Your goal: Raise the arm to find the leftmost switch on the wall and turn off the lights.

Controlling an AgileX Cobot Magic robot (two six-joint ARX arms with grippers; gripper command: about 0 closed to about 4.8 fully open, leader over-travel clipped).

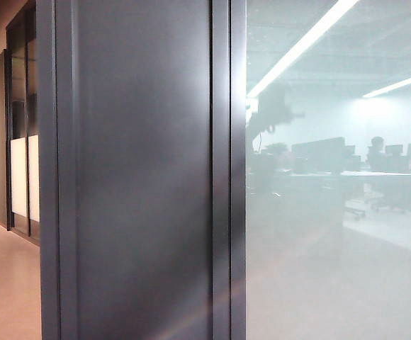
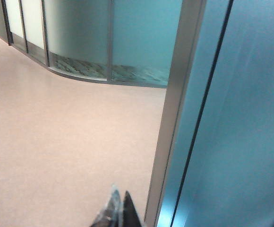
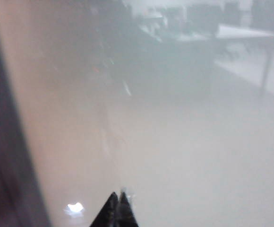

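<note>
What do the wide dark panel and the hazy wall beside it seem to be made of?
The wide dark grey panel looks like satin-finished metal or laminate: smooth, with a soft sheen. The hazy pale wall looks like frosted glass: an office shows blurred behind it. The shut left gripper and right gripper hang near these walls.

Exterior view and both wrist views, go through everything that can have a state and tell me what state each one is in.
Left end effector: shut, empty, above the bare floor beside a metal frame post.
Right end effector: shut, empty, facing the frosted glass.
Arm: raised, a blurry silhouette in the glass.
Ceiling lights: on.
Seated person: at a desk behind the glass.
Wall switch: not visible.
</note>
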